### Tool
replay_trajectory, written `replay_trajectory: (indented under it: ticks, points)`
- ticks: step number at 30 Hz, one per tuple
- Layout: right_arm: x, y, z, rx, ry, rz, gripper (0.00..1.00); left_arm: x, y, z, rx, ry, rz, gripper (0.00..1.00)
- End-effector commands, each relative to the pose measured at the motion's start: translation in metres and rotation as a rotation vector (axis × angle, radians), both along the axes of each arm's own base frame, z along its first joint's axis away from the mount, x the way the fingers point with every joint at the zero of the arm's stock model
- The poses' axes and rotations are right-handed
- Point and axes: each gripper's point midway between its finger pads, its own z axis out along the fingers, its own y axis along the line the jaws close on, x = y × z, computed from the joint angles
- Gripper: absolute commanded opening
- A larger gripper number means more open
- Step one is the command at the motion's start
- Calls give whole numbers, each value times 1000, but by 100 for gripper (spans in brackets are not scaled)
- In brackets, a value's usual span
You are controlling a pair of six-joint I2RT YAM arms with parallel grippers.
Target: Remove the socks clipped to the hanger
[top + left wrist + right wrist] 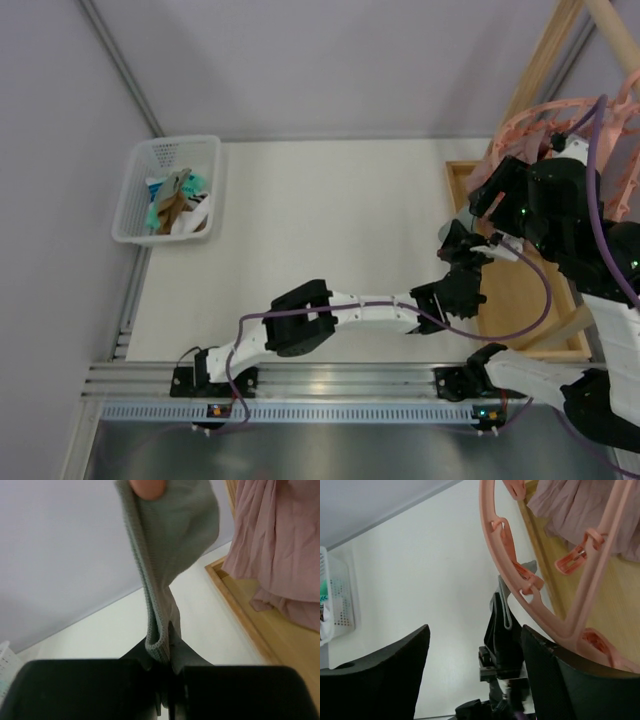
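Note:
The salmon-pink hanger [560, 125] hangs at the far right; its ring [520, 572] and clips show in the right wrist view. A grey-green sock [172, 540] hangs from a pink clip [147, 486]. My left gripper [167, 640] is shut on the sock's lower cuff; it also shows in the top view [457, 265] and in the right wrist view [504, 630]. My right gripper [476, 630] is open and empty, raised beside the hanger [497, 200], with the ring running just over its right finger [570, 680]. More socks [175, 200] lie in the basket.
A white basket [140, 225] stands at the far left of the table and shows in the right wrist view [337, 600]. A wooden tray [520, 285] lies under the hanger. A pink cloth [280, 545] hangs over it. A wooden frame post [545, 60] rises at the back right.

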Motion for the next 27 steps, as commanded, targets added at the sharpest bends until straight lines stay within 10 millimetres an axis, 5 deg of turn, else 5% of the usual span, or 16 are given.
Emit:
replay_trajectory:
  ticks: [1, 7, 15, 27]
  points:
    - [14, -1, 5, 8, -27, -60, 68, 4, 9, 0, 64, -75, 70, 0]
    - [18, -2, 18, 0, -58, -65, 67, 4, 20, -4, 90, -145, 88, 0]
    - [31, 2, -10, -65, 30, -86, 63, 3, 15, 2, 118, -181, 57, 0]
    - [49, -18, -23, -227, 26, -203, 63, 5, 19, 8, 135, -198, 46, 0]
